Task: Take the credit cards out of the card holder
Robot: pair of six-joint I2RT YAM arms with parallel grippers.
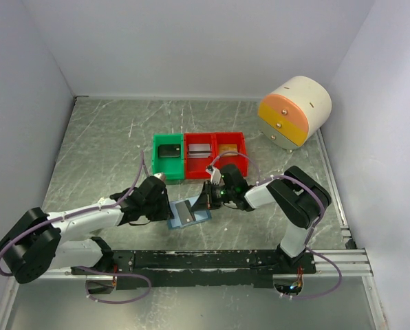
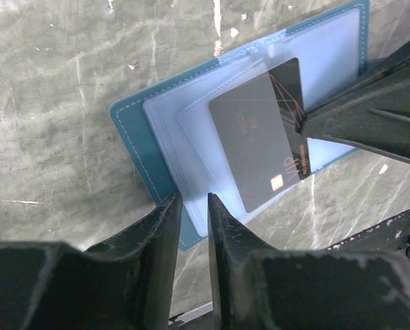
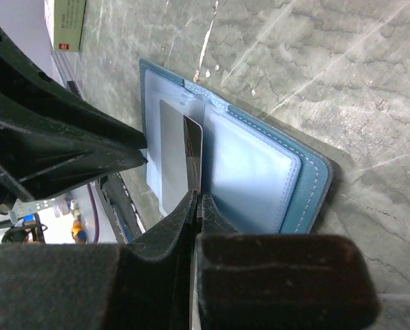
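The card holder (image 1: 199,217) lies open on the table, slate-blue outside (image 2: 131,130) with light-blue pockets (image 3: 250,172). A dark grey credit card (image 2: 256,148) sticks partway out of one pocket. My right gripper (image 3: 197,196) is shut on that card's free edge (image 3: 192,148), and its fingertips (image 2: 308,122) show in the left wrist view. My left gripper (image 2: 195,205) stands over the holder's near corner, jaws a narrow gap apart, nothing pinched between them. In the top view the left gripper (image 1: 168,206) and the right gripper (image 1: 205,198) flank the holder.
Behind the holder stand a green bin (image 1: 156,155) and two red bins (image 1: 197,138) (image 1: 242,146), each holding something. A cream-and-orange round drawer unit (image 1: 294,111) sits at the back right. A small green-and-red box (image 3: 69,24) shows beyond the holder in the right wrist view.
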